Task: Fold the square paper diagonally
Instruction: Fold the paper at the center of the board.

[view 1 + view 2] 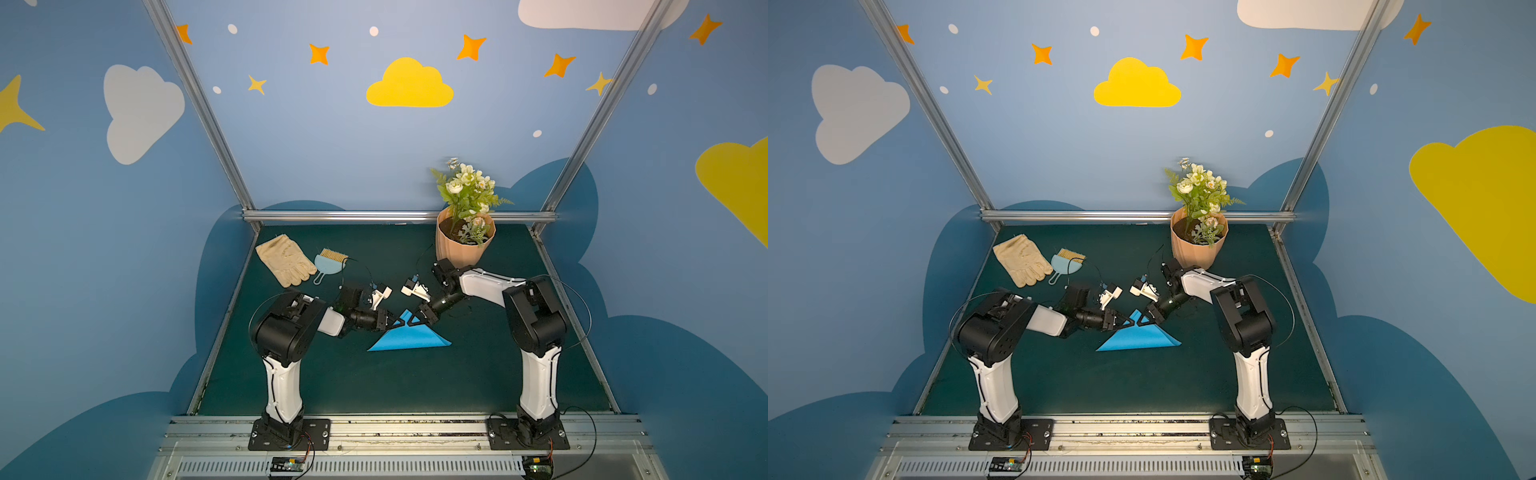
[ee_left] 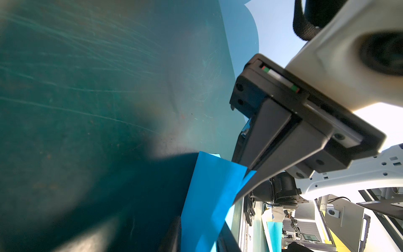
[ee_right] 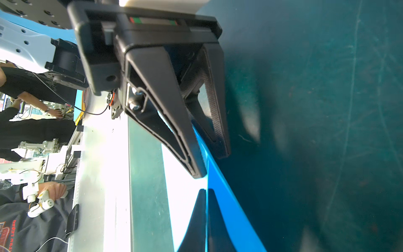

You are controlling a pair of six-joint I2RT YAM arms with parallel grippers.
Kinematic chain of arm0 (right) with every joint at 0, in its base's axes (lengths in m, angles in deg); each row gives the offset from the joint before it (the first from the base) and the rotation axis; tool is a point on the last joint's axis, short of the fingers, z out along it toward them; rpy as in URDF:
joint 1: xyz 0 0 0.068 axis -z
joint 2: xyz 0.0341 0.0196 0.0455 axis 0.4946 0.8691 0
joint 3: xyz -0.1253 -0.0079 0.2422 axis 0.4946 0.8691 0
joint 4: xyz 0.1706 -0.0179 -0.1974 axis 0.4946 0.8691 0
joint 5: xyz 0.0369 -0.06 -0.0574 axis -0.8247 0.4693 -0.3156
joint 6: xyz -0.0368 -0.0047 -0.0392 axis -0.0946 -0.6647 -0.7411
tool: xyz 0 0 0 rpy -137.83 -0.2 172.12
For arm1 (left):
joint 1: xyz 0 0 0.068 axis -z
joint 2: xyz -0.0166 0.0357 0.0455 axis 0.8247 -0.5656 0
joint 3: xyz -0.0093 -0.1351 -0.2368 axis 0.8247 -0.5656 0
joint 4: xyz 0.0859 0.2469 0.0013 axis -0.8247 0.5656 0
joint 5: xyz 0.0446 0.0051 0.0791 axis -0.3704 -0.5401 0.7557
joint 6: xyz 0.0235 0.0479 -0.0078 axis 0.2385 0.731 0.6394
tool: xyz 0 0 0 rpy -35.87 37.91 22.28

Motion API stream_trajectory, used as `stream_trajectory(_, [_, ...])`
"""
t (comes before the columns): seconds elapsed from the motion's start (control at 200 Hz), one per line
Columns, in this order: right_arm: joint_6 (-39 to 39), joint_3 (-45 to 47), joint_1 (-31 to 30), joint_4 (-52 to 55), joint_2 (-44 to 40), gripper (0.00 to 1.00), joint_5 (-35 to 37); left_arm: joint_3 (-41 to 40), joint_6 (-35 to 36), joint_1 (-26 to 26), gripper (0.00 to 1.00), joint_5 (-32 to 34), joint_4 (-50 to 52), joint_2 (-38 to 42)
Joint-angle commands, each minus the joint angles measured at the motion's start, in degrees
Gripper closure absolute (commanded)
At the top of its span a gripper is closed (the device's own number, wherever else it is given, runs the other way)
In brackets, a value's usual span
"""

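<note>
My right gripper [image 1: 412, 322] is clamped on the apex of the bright blue triangular paper sheet [image 1: 409, 340]. Left gripper [image 1: 398, 323] jaws are narrow, grip unclear (apex is off the mat). Fold looks formed; next, lay it flat and press the crease.

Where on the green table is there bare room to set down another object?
Free: the front strip of the table between the square paper and the near rail, and the back middle between dustpan and flowerpot. Crowded: the centre, where left gripper is part open and right gripper pinches the paper's top corner, and the back left corner with the glove.
</note>
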Motion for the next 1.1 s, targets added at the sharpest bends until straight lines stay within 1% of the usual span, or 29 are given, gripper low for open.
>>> stream_trajectory(0.0, [-1.1,-2.0,-0.1,2.7,1.6,1.0,0.0,1.6,1.2,0.3,0.7,-0.8,1.0,-1.0])
stream_trajectory(0.25, [-1.5,-3.4,-0.5,4.1,2.7,1.0,0.6,2.1,1.6,0.7,0.71,-0.6,1.7,-1.1])
stream_trajectory(0.375, [-1.3,-3.7,-0.6,4.3,3.1,1.0,0.7,2.2,1.8,0.8,0.77,-0.5,1.9,-1.0])
stream_trajectory(0.466, [-0.7,-3.6,-0.4,4.1,2.8,1.0,0.8,2.0,2.1,0.7,0.83,-0.4,2.1,-0.8])
stream_trajectory(0.531, [0.0,-3.4,-0.1,3.9,2.6,0.97,0.8,1.8,2.1,0.6,0.87,-0.2,2.2,-0.6])
stream_trajectory(0.656, [2.0,-1.4,1.1,2.2,1.1,0.88,0.1,1.7,2.4,0.6,0.95,-0.2,2.1,-0.5])
stream_trajectory(0.741, [3.6,0.5,1.7,0.5,-0.3,0.85,-0.5,1.7,2.5,0.6,0.97,-0.2,2.1,-0.4])
stream_trajectory(0.841, [5.6,3.2,2.5,-1.8,-1.6,0.81,-1.5,1.8,2.6,0.5,0.97,-0.3,2.1,-0.3])
stream_trajectory(0.976, [7.8,5.4,3.2,-3.4,-1.8,0.82,-2.5,1.9,2.7,0.4,0.97,-0.2,2.3,0.0])
stream_trajectory(1.096, [8.9,5.9,3.7,-4.6,-1.9,0.9,-2.3,2.1,2.9,0.3,0.97,-0.4,2.6,0.0])
